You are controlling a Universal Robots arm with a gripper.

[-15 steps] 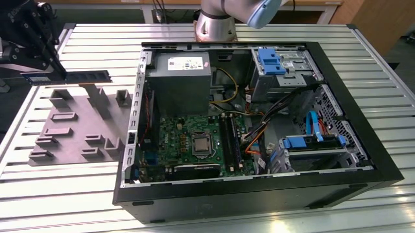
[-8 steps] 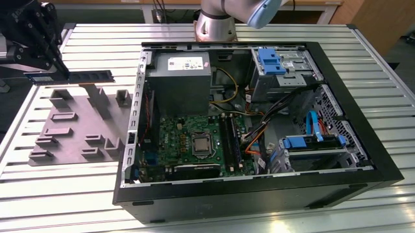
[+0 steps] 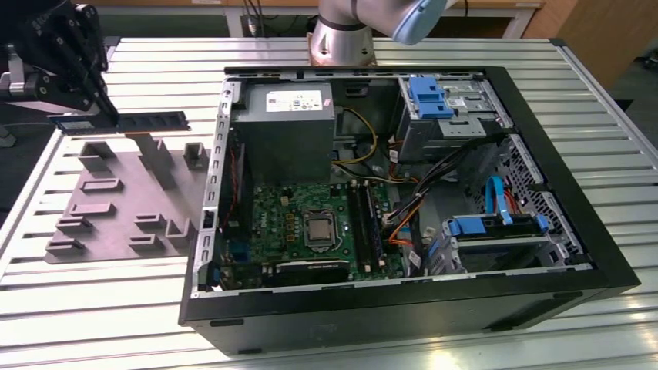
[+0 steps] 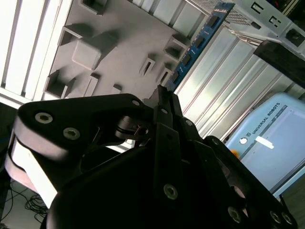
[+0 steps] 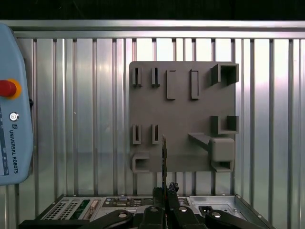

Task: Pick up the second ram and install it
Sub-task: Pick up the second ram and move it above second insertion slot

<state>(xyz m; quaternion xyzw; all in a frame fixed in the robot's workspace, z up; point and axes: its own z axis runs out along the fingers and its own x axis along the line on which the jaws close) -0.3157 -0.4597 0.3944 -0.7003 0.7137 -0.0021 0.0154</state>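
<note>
The gripper sits at the exterior view's left, over the slatted metal table, with its fingers clamped on the second ram. The dark stick juts level from the fingertips toward the exterior view's left and right, along the far edge of the grey moulded tray. In the second wrist view the gripper pinches the ram near its middle. Its blue-green board with black chips runs away past the tray, over the table's ribs. In the first wrist view the ram shows edge-on as a thin dark line rising from the closed gripper, in front of the tray. The open computer case lies well apart, to the exterior view's right. Inside it are the green motherboard, the black memory sockets and a grey power supply with a white printed label. A light blue teach pendant carries white lettering and a red button.
</note>
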